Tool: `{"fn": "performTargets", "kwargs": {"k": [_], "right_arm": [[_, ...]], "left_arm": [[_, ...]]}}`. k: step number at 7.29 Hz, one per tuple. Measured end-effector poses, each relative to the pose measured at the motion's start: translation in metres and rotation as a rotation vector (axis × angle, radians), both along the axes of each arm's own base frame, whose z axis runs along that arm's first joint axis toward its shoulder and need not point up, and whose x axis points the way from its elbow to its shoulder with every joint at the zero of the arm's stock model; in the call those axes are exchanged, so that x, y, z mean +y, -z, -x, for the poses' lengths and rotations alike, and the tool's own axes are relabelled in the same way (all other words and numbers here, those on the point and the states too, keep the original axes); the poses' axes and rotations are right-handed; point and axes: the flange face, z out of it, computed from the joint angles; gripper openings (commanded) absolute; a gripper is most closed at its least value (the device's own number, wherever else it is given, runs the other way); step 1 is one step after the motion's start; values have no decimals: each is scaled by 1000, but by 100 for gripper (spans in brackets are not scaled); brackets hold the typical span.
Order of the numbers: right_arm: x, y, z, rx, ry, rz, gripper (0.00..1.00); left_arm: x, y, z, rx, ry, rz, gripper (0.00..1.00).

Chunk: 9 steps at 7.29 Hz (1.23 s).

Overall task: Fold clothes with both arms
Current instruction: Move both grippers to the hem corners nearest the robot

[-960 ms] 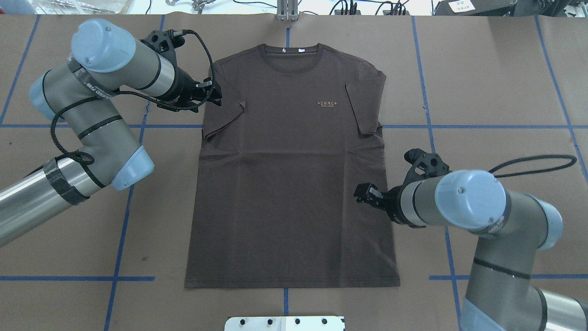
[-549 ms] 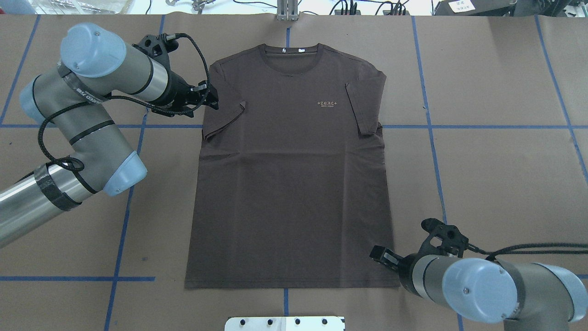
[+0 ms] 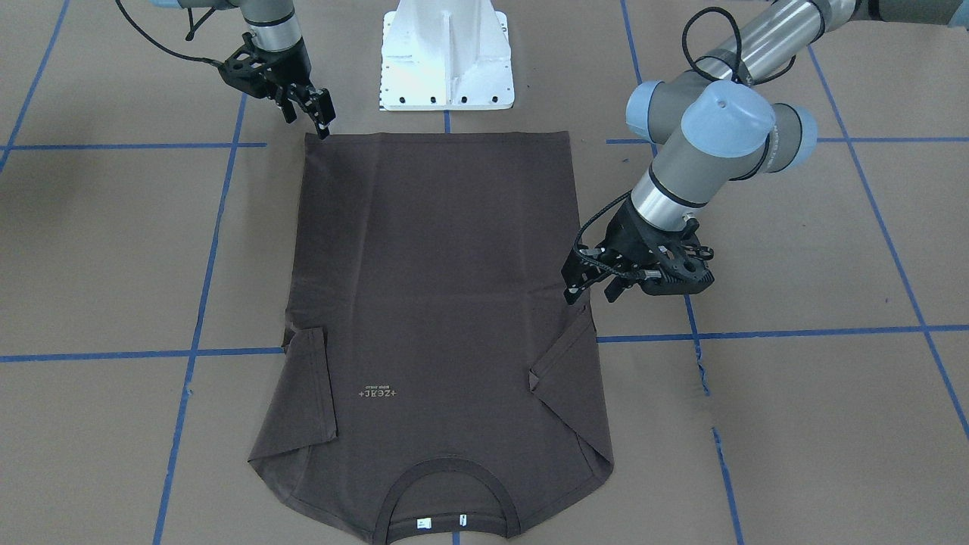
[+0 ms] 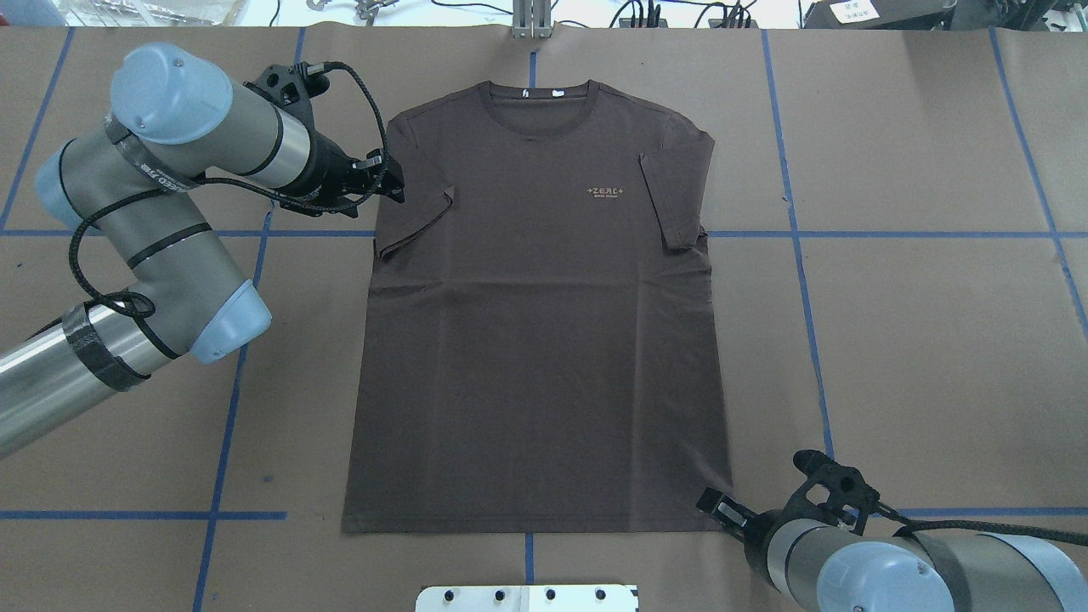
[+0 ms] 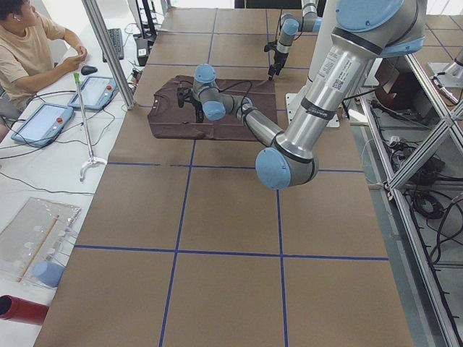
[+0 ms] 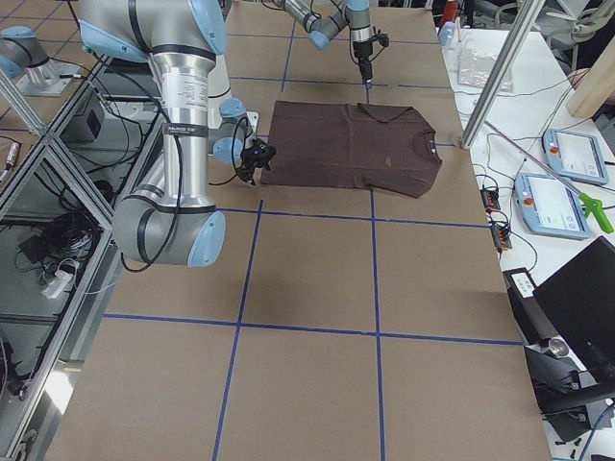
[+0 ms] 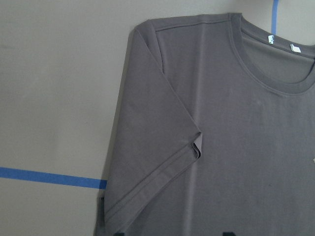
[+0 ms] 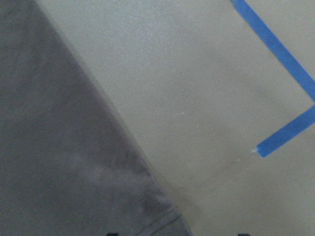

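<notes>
T-shirt [image 4: 544, 340], one, flat; surface [image 4: 918, 323] margin on every side. Two hands, both spread, empty: left hand [image 4: 395, 183] at 10 o'clock sleeve edge, right hand [image 4: 712, 504] at 5 o'clock hem corner.

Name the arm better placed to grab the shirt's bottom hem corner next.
Probably the right. The right gripper hovers open beside the T-shirt at its hem corner; the left gripper sits far up by the sleeve.
</notes>
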Motion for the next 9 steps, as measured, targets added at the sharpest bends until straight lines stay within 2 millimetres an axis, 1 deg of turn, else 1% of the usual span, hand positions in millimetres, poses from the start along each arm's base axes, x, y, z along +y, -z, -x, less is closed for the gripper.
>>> {"fn": "performTargets", "kwargs": {"k": [1,2,3,5,6,7,8,9], "right_arm": [[1,-6,4,12,0,1,62],[1,-7,5,15,-2,1,30],[1,-7,5,14,-3,1,0],[1,-7,6,14,-3,1,0],[1,-4,4,8,-1,2,0],[-1,5,0,-11,-1,4,0],[-3,15,-6,-32,-1,8,0],[-3,21,-11,-45,-1,14,0]], "left_arm": [[0,-1,0,-1,0,0,73],[0,-2,0,-3,0,1,73],[-1,-2,0,-4,0,2,73],[0,-5,0,-6,0,3,73],[1,-5,1,-5,0,2,73],[3,0,3,1,1,-1,73],[12,4,7,17,5,6,73],[36,5,13,42,5,26,73]]}}
